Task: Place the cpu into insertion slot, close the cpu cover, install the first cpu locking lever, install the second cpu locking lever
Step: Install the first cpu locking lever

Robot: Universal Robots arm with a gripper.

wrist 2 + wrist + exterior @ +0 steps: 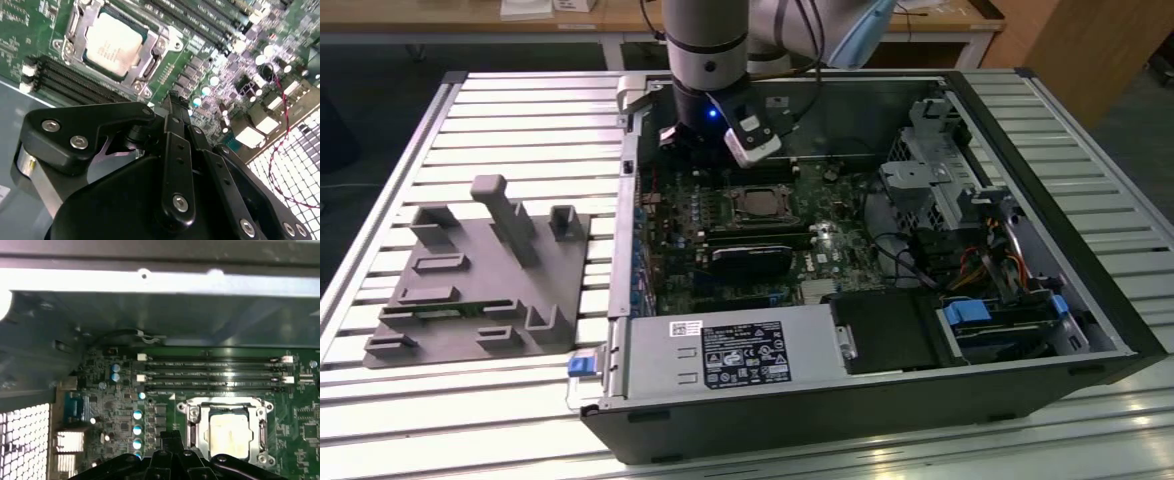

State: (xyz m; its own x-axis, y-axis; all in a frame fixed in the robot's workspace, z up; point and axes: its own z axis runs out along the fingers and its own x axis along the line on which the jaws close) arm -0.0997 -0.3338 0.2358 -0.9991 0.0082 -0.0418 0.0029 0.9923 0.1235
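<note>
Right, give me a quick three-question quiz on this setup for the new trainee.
1. True or false: the cpu lies flat within the frame of the cpu cover.
2. Pick one: what lies on the table to the exterior view's left of the computer case?
A. a grey fixture plate with upright posts
B. a keyboard
C. a red toolbox
3. Fill in: in the first wrist view the gripper hangs over the green ____.

Key: 1 true; 2 A; 3 motherboard.
</note>
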